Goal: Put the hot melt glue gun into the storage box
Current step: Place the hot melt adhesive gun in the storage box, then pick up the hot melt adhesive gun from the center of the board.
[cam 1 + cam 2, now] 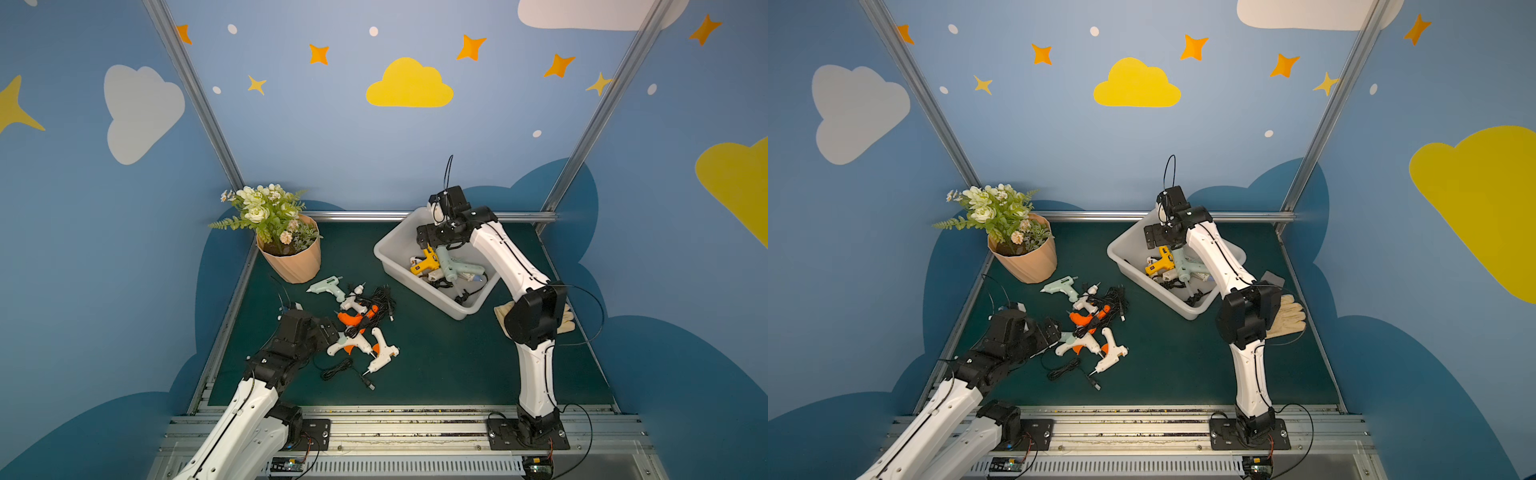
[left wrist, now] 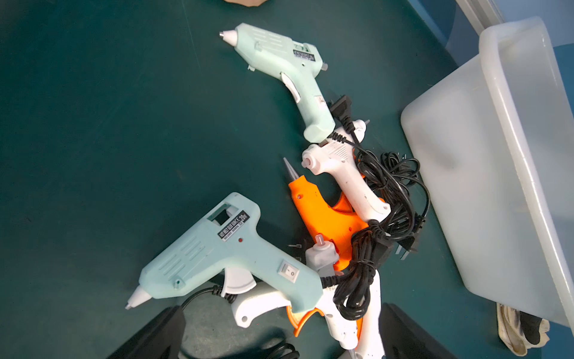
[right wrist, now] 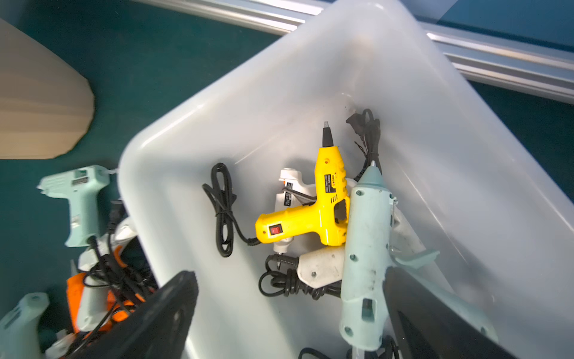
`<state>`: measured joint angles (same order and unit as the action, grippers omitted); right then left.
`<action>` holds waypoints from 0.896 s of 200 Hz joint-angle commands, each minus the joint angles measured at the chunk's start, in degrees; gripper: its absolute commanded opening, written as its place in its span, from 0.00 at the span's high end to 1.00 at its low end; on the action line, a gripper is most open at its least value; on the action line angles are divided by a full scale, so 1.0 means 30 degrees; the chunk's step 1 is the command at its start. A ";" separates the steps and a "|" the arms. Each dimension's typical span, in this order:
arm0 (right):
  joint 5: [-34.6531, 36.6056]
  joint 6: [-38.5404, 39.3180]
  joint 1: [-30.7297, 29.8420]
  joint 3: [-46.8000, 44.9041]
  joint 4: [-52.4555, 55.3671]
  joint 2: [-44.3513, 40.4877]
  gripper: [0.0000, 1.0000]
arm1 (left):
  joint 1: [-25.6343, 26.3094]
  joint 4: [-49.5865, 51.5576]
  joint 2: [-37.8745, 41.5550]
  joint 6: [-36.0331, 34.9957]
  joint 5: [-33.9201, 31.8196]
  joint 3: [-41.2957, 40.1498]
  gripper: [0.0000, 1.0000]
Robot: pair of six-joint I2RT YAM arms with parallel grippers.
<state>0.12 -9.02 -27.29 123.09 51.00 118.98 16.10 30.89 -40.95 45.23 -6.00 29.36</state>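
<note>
The storage box (image 1: pixel 397 243) (image 1: pixel 1121 255) stands at the back right of the green mat. Inside it lie a yellow glue gun (image 3: pixel 326 211) (image 1: pixel 426 264), a pale green glue gun (image 3: pixel 366 248) (image 1: pixel 451 266) and white ones with black cords. My right gripper (image 3: pixel 289 279) (image 1: pixel 442 248) hangs open just above the box, and the pale green gun lies below it. Several more glue guns are piled at centre left: mint (image 2: pixel 279 62), orange (image 2: pixel 323 214), white (image 2: pixel 341 167), pale blue (image 2: pixel 223 248). Low at the near end of that pile, my left gripper (image 2: pixel 282 310) (image 1: pixel 332 332) stands open.
A tan flower pot (image 1: pixel 291 262) with artificial flowers stands at the back left. A beige glove (image 1: pixel 1287 318) lies on the mat behind the right arm. Tangled black cords (image 1: pixel 380 299) run through the pile, and one coil (image 1: pixel 338 370) lies in front of it. A metal rail (image 1: pixel 365 215) borders the back.
</note>
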 commanded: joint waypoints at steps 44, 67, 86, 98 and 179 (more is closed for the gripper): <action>0.0120 -0.2131 -0.0433 -0.7912 -0.2671 -0.6028 0.02 | -0.0129 0.1121 -0.1738 0.3529 -0.0596 0.0895 0.08; 0.0225 -0.2528 -0.0483 -1.0210 -0.3458 -0.7950 0.02 | -0.0123 0.1217 -0.2268 0.4684 -0.0749 0.1022 0.09; 0.0217 -0.2724 -0.0475 -1.1643 -0.4024 -0.9321 0.02 | -0.0111 0.1086 -0.2686 0.5680 -0.0672 0.1022 0.14; 0.0161 -0.2878 -0.0478 -1.2319 -0.4232 -1.0058 0.02 | -0.0115 0.0932 -0.2998 0.6220 -0.0543 0.0994 0.17; -0.0071 -0.3355 -0.0513 -1.4447 -0.5158 -1.2594 0.02 | 0.1101 -0.1725 -0.6090 0.8892 0.0760 0.0934 0.27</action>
<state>0.05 -18.28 -28.60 80.93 37.45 83.09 18.15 29.28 -57.19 68.49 -4.86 31.09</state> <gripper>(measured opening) 0.982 0.731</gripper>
